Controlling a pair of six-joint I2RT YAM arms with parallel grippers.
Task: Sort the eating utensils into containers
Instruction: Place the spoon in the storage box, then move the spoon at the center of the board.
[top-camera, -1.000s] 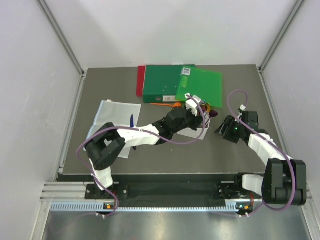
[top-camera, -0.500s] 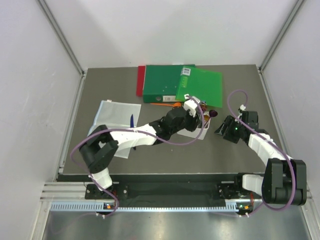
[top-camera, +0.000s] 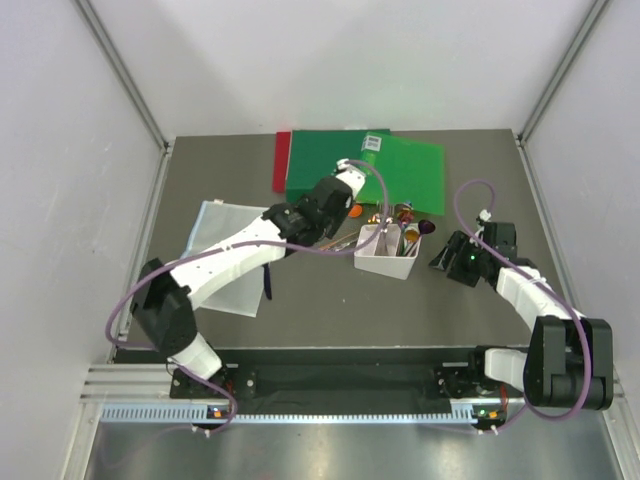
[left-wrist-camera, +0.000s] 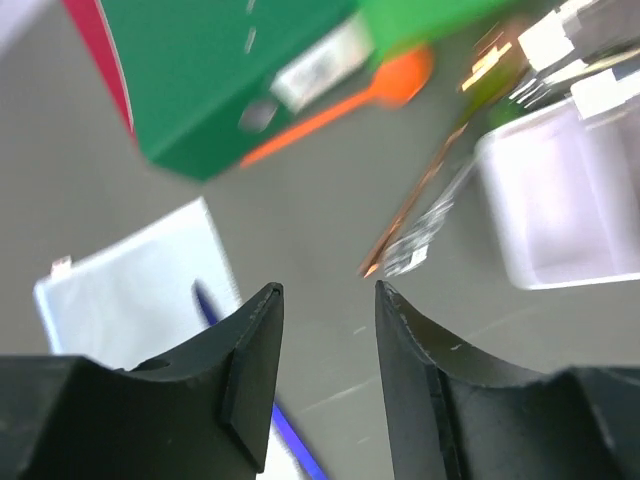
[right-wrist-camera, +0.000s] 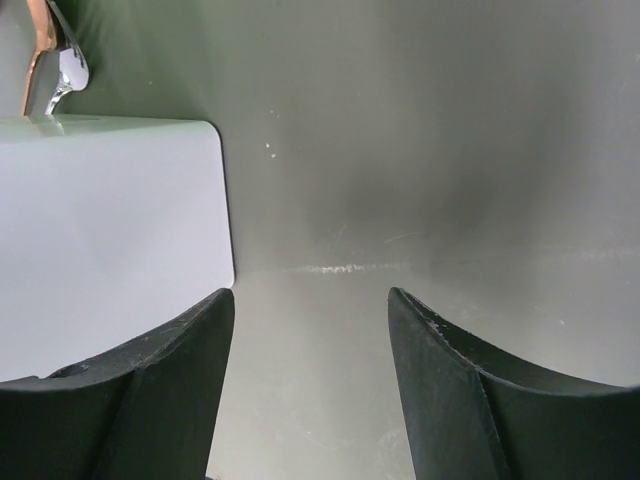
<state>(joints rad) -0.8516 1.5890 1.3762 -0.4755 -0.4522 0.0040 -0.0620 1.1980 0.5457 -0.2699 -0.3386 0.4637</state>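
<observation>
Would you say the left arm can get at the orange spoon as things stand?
Probably yes: the left pincer hangs open nearby, nothing lies over the orange spoon, though its handle hugs the green folder.

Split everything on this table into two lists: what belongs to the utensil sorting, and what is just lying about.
Belongs to the job:
- white bin
- utensils standing in the bin
- metallic utensils beside the bin
- orange spoon

Just lying about:
- blue pen
- green folders
- red folder
- clear plastic sheet
</observation>
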